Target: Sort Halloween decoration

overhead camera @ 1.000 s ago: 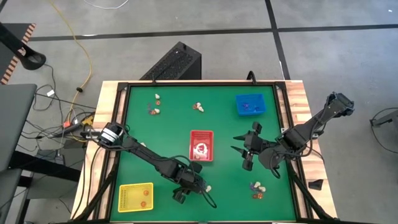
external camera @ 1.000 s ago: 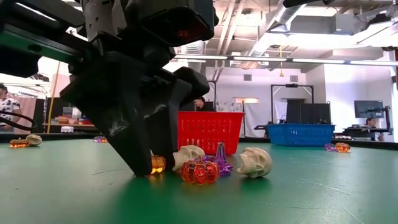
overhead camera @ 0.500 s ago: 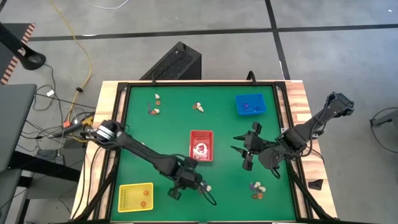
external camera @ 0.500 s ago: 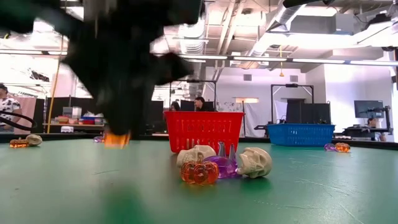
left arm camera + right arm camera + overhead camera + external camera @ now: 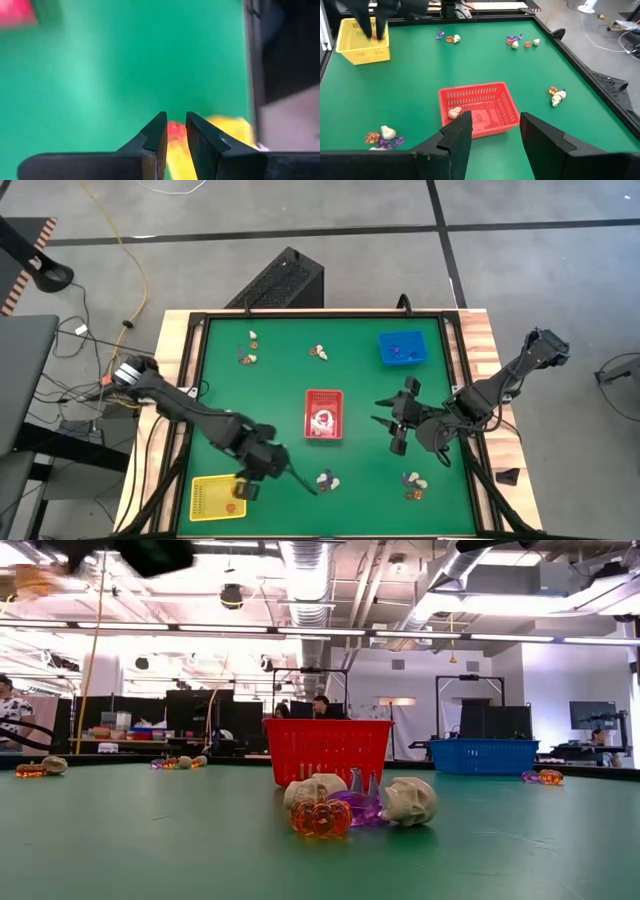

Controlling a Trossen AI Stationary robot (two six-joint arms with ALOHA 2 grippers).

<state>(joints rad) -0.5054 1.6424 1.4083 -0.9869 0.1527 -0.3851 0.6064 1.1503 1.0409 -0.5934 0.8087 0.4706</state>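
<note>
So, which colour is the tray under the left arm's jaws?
Yellow. The tray shows best in the high view, under the left gripper.

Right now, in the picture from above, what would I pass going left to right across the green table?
yellow tray → left gripper over its right edge → red tray → right gripper → blue tray.

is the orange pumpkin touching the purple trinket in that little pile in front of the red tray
Cannot tell. In the low view the orange pumpkin overlaps the purple trinket with no gap visible, but it may just sit in front; the high view shows the pile too small to settle it.
</note>
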